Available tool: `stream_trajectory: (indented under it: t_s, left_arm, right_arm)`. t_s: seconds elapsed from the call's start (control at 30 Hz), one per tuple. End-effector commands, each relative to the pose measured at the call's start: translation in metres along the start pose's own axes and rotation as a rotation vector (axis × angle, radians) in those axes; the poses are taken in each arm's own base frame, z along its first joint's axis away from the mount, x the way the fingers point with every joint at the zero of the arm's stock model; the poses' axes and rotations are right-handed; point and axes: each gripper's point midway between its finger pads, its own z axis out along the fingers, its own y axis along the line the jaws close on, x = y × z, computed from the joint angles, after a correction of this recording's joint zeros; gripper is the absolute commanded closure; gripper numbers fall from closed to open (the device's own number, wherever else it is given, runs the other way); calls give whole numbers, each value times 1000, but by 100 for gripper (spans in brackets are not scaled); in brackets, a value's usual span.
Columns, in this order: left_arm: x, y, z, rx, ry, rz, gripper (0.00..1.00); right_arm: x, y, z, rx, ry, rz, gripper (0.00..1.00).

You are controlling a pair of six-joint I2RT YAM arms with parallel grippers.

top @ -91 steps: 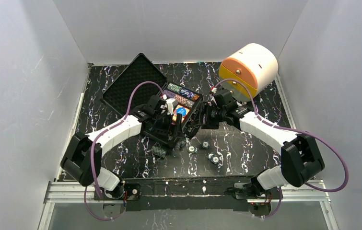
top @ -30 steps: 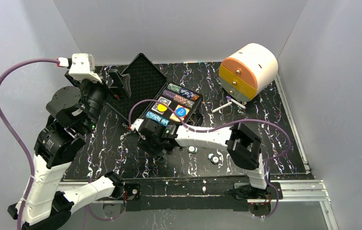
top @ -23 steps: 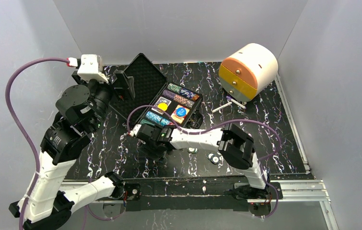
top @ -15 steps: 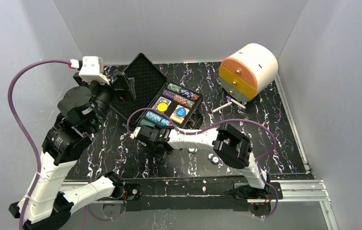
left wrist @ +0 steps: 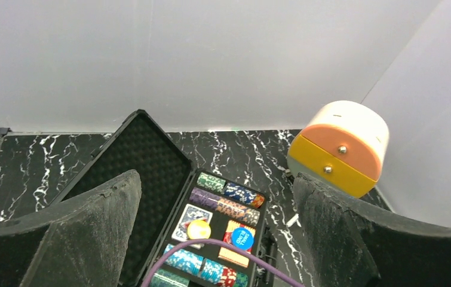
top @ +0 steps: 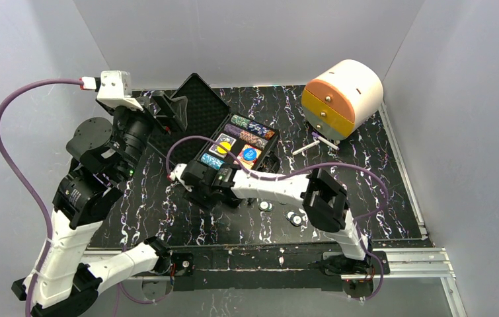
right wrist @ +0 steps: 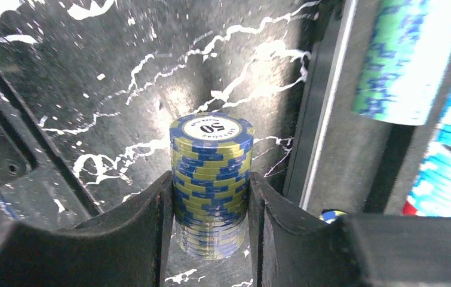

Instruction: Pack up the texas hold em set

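The black case (top: pixel 269 155) of the texas hold em set lies open mid-table, its foam lid (top: pixel 201 113) tilted up behind it. Inside are rows of coloured chips (left wrist: pixel 229 200), a card deck (left wrist: pixel 188 215), a yellow button (left wrist: pixel 199 229) and a blue button (left wrist: pixel 242 237). A stack of blue-and-yellow chips (right wrist: pixel 212 161) marked 50 is held just above the table by the case's near-left wall. My right gripper (right wrist: pixel 211 200) (top: pixel 197 179) is shut on it, a finger against each side. My left gripper (top: pixel 167 109) (left wrist: pixel 217 182) hangs open and empty, high over the lid.
A cream-and-orange round drawer box (top: pixel 342 98) stands at the back right, with a small white stick (top: pixel 314 144) in front of it. A few loose round buttons (top: pixel 266 206) (top: pixel 293 216) lie near the front. Grey walls close in three sides.
My right gripper has slid left along the case's near side and closed its fingers onto the chip stack. The left arm has risen high and turned, still open.
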Motion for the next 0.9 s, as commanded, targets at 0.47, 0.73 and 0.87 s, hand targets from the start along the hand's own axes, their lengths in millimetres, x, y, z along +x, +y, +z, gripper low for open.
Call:
stream_trajectory:
  t_s: [0.47,0.73,0.87]
  left_arm:
    - [-14,-4,1,8,-57,-44,4]
    - [-11,-3,3,4,-51,-39,4]
    - [-8,-3,4,3,-46,-36,4]
  right_arm:
    - [-58,-91,-55,40,-160,167,83]
    - [-48,-85,-48,-25,-128,139,83]
    - [-40,-78,-42,-61,-106,130,82]
